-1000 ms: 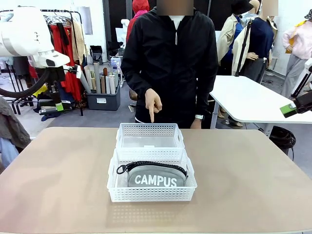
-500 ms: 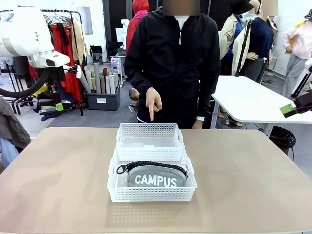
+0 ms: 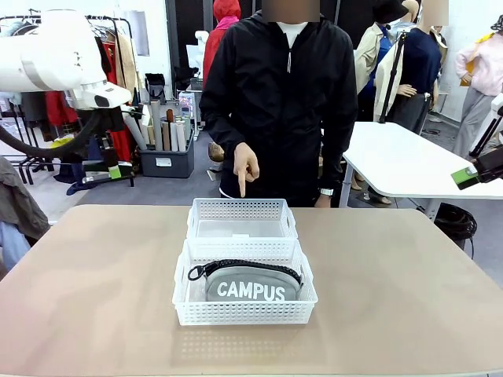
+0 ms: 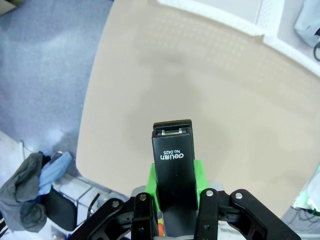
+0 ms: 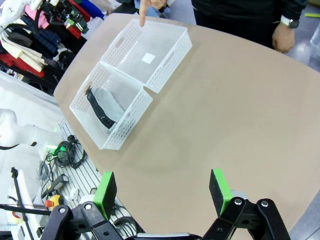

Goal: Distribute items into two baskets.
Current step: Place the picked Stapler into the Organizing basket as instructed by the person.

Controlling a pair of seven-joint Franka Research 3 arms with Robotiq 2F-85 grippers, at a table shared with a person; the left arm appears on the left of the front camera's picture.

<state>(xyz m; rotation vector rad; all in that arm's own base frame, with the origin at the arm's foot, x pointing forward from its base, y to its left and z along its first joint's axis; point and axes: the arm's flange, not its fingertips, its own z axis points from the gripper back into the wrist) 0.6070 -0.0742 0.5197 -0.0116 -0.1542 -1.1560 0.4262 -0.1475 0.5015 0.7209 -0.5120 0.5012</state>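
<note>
The grey "CAMPUS" pouch (image 3: 250, 283) lies in the near white basket (image 3: 193, 312). Behind it, touching, the far basket (image 3: 202, 213) holds nothing. A person's hand (image 3: 246, 166) points one finger down over the far basket's back rim. My left gripper (image 4: 175, 186) is shut on the black stapler (image 4: 173, 160), held high above the table's left edge; the left gripper (image 3: 110, 169) hangs off the table's far left corner. My right gripper (image 5: 162, 191) is open with nothing in it, high over the right side, looking down on both baskets (image 5: 140, 75) and the pouch (image 5: 106, 111).
The tan table (image 3: 94, 298) is bare to the left and right of the baskets. The person in a black jacket (image 3: 275, 94) stands at the far edge, the other hand (image 5: 282, 35) low at the table's edge. A white table (image 3: 401, 157) stands behind at the right.
My left arm has swung a little to the right, toward the table, still holding the stapler. The person's pointing hand and the right arm have stayed put.
</note>
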